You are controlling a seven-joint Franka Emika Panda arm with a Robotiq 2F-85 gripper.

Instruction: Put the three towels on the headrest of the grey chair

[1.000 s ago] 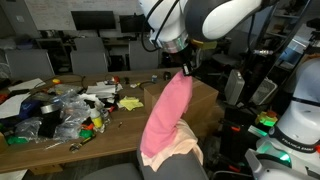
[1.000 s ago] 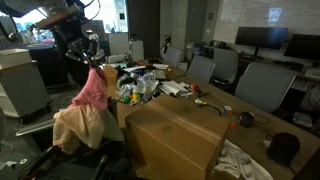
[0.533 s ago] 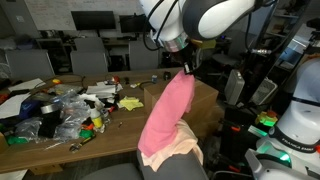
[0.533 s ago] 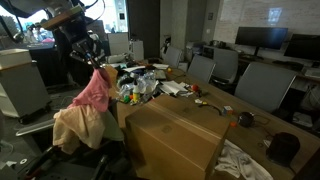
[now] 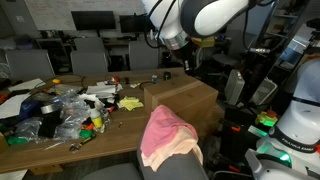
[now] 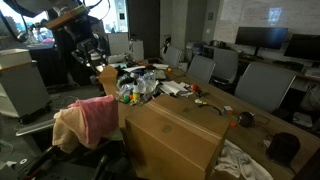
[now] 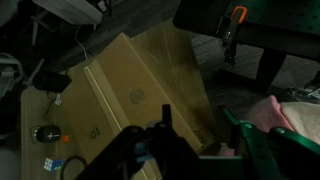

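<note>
A pink towel lies draped over a beige towel on the headrest of the grey chair. Both towels also show in an exterior view, pink and beige. My gripper hangs open and empty above the towels, apart from them; it also shows in an exterior view. In the wrist view the open fingers frame the box, with the pink towel at the right edge. A white cloth lies at the lower right by the box.
A large cardboard box stands on the table end next to the chair; it also shows in an exterior view. The table holds a heap of clutter. Office chairs ring the table.
My gripper has opened and let go of the pink towel. The towel has fallen from hanging stretched upward into a heap on the beige towel. The gripper has moved slightly.
</note>
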